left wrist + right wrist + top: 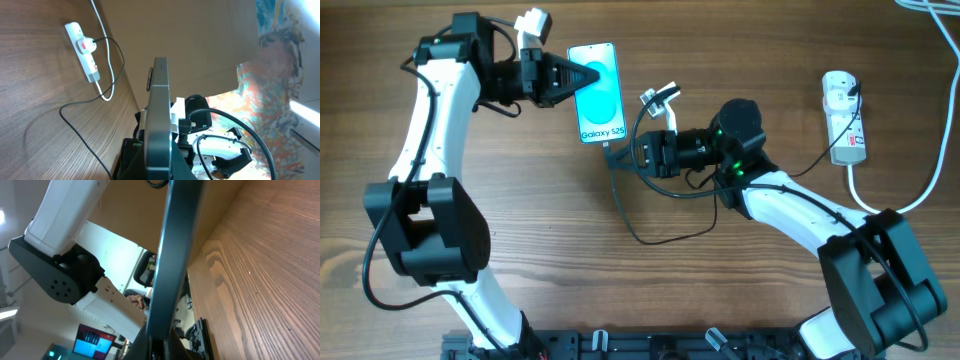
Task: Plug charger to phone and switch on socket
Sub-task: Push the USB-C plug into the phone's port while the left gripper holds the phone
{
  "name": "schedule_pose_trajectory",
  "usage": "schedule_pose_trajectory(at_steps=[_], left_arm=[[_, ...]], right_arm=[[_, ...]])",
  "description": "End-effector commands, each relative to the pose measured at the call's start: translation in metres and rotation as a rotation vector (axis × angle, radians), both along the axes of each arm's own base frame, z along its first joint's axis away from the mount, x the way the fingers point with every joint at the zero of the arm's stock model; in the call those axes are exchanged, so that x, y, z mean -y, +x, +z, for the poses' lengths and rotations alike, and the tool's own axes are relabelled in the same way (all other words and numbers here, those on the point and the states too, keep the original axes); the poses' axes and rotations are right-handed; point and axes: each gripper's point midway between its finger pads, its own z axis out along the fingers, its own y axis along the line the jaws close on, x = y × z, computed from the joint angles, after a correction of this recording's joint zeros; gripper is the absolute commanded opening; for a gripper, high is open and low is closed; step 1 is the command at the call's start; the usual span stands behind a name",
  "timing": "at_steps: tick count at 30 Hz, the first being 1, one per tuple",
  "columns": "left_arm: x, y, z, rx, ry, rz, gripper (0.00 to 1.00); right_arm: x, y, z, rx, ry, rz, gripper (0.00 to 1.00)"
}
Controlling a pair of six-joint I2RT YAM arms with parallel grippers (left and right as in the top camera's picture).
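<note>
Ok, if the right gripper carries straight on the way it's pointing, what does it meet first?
The left arm, some way ahead of the right gripper, which is shut on the charger plug. The left gripper holds the phone by its side. Height is hard to judge from overhead.

Could not see the plug tip of the thin black charger cable [655, 241] from overhead: buried under the right gripper [617, 156] at the lower edge of the flat cyan-screened phone [605, 110], seated or not unclear. Could not see the phone's left edge beneath the left gripper [584, 75]. Saw it only edge-on in both wrist views, screen hidden, cut off at the bottom border. Could not read the red switch [82, 47] on the white oblong power strip [842, 110]: too small.
</note>
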Motion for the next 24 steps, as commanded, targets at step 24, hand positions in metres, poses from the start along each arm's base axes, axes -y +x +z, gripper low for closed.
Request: schedule_pose_trajectory(at_steps=[24], left_arm=[[0.007,-0.001,0.006,0.005,-0.031,-0.021,0.04]], right_arm=[[0.005,0.014,0.001,0.017,0.013,-0.050,0.04]])
